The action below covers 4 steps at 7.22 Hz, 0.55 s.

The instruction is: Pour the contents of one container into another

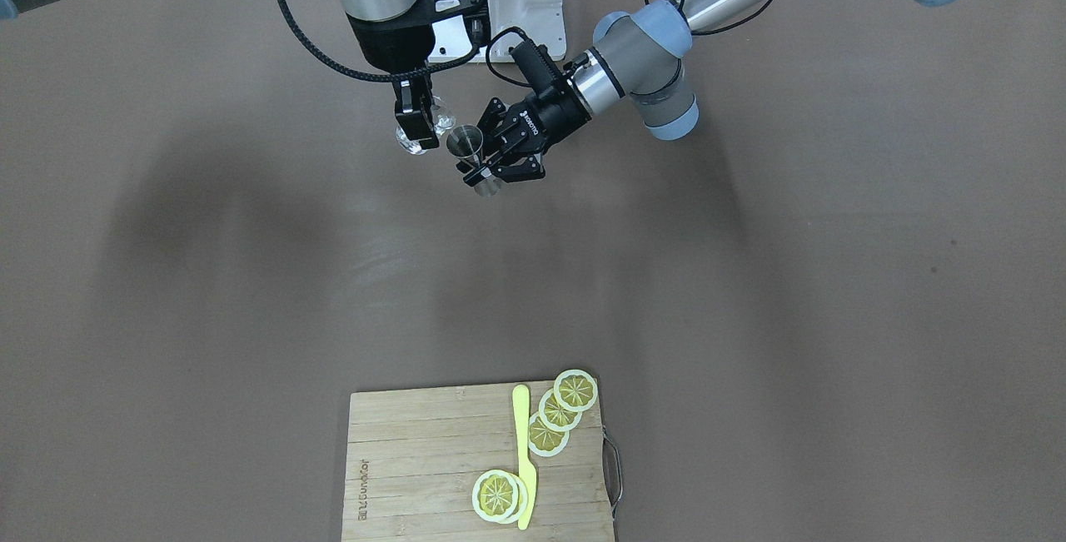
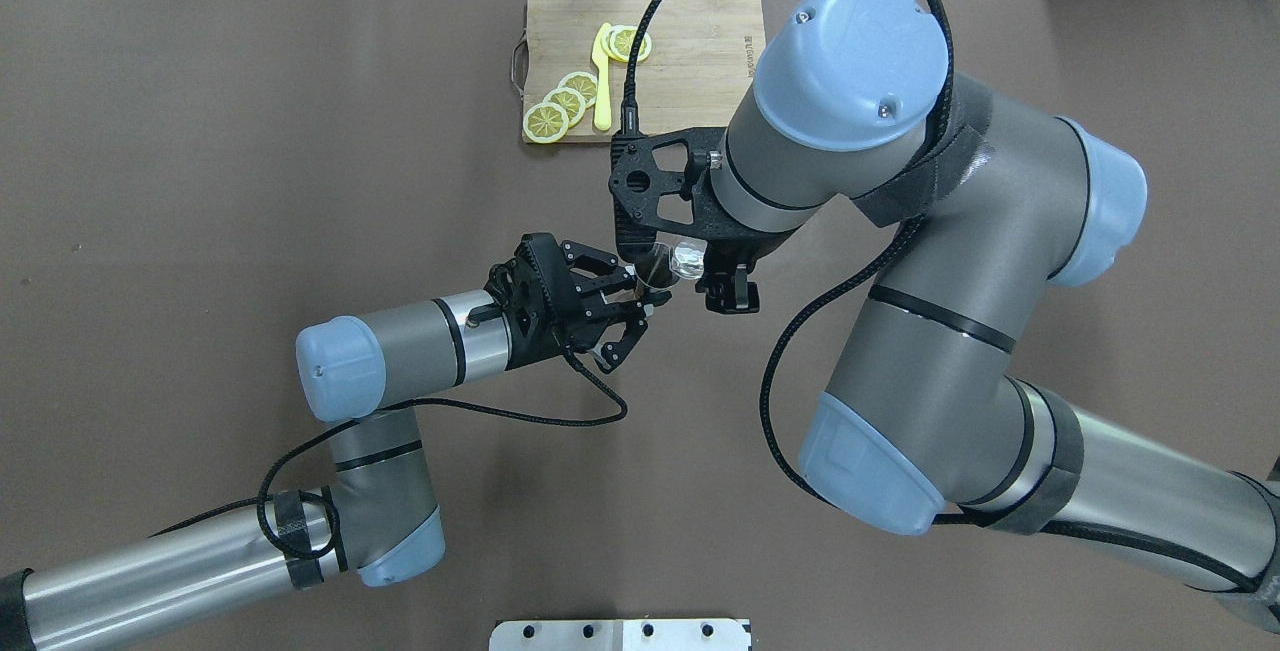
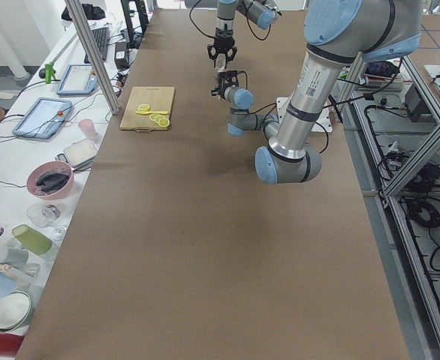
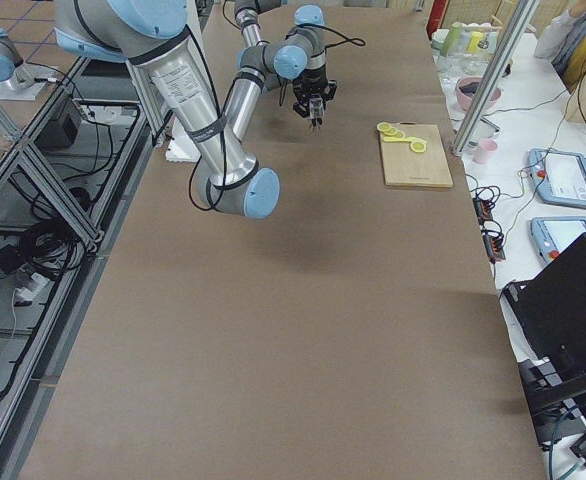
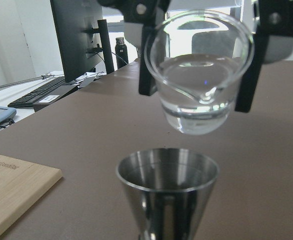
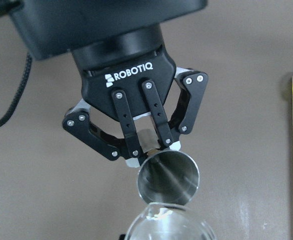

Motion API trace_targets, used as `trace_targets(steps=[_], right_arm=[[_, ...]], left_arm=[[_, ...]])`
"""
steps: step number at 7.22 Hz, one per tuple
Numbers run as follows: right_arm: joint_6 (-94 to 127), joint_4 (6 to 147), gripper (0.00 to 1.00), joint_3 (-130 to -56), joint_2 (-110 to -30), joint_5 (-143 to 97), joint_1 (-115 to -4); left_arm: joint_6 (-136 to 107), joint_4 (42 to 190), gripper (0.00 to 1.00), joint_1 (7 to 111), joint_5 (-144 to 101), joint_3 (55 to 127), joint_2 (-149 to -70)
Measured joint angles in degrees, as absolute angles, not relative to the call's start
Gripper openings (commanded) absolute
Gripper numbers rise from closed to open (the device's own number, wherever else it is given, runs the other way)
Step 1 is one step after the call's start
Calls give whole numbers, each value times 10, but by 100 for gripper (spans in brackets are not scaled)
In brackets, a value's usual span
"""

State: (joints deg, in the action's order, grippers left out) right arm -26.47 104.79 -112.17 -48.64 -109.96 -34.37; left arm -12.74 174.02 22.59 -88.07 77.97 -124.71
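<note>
Left wrist-mounted view: the glass beaker [image 5: 199, 75], holding water and clamped in the right end effector [image 1: 419, 127], hangs just above the steel jigger [image 5: 167, 195], spout toward it. The left end effector [image 6: 147, 146] grips the jigger's waist above the table's [image 1: 250, 275] middle. The jigger's long axis is upright, mouth up.

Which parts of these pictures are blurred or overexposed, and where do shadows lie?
Left wrist view: the background is soft and blown out up top, the glass beaker sharp. Right wrist view: the beaker's rim at the bottom edge is blurred, the left gripper crisp. Front-facing view: broad soft shadows on the table.
</note>
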Motion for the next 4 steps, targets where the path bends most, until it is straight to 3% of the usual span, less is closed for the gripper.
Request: trace_targets(steps=[4], right_arm=[[-275,1065,0,-1117,-478,-1098,-344]], left_arm=[[-127,1740,0,226,-880,780,-1247]])
